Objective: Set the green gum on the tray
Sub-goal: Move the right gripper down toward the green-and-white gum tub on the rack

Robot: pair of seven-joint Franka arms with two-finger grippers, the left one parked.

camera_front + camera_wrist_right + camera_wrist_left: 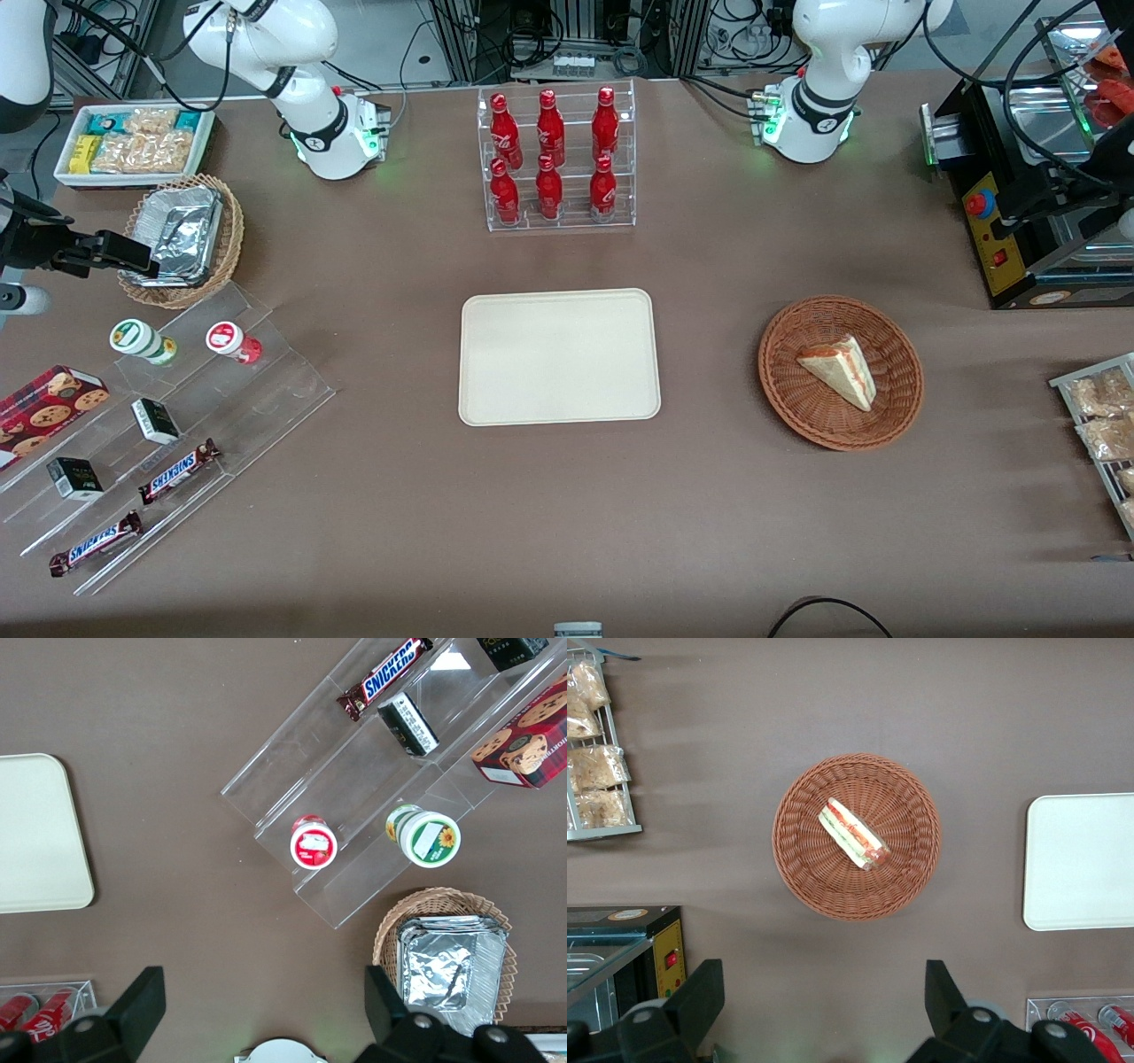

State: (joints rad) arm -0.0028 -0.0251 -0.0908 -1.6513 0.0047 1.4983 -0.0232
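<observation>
Gum bottles stood side by side on the upper step of the clear acrylic stand [168,416] at the working arm's end of the table: the green gum [142,341], white-bodied with a green-and-white lid, and the red-lidded bottle [234,342] beside it, the red one nearer the tray [559,356]. The green gum stood upright, so its long axis ran vertically and its round lid faced upward. The gripper [257,1014] hung above the table with its jaws wide apart and nothing between them; in the front view it showed only at the frame's edge, beside the wicker basket [232,232] holding foil containers. In the right wrist view the green gum [423,835] lay well apart from the open fingers [142,1001], off to one side of the gap between them rather than under it, with the red-lidded bottle [313,842] closer to the line of the jaws. The approach would probably call for a sideways shift to centre over the green lid, then a straight descent, the red bottle being an easy wrong target. The tray lay bare in the middle of the table.
</observation>
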